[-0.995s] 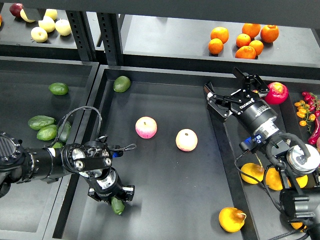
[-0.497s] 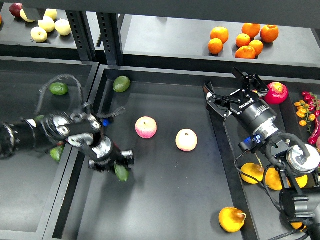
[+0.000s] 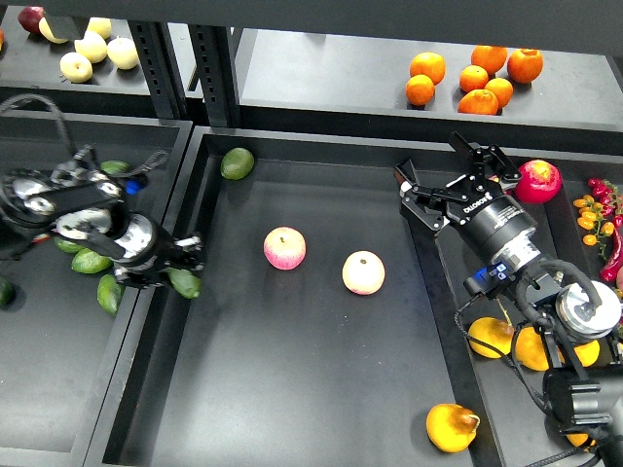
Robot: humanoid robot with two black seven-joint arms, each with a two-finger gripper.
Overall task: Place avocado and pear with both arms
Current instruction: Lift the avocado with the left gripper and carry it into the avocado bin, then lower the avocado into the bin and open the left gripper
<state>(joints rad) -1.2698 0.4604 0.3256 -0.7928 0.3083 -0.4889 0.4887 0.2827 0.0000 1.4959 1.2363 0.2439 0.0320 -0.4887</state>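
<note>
My left gripper (image 3: 173, 269) is shut on the elongated dark green avocado (image 3: 184, 283) and holds it over the left rim of the middle tray (image 3: 292, 389). A yellow pear (image 3: 451, 427) lies at the tray's front right corner. My right gripper (image 3: 454, 178) is open and empty, above the tray's right rim near its far corner, next to a red fruit (image 3: 537, 181). A shorter, rounder green avocado (image 3: 237, 162) lies at the tray's far left corner.
Two pink-yellow apples (image 3: 284, 248) (image 3: 362, 272) lie mid-tray. More green avocados (image 3: 90, 261) lie in the left bin. Yellow pears (image 3: 492, 337) lie in the right bin under my right arm. Oranges (image 3: 472, 78) and pale apples (image 3: 92, 47) sit on the back shelf.
My left gripper has carried the avocado from the tray's front left up and to the left, to the tray's left rim. The right arm has hardly moved.
</note>
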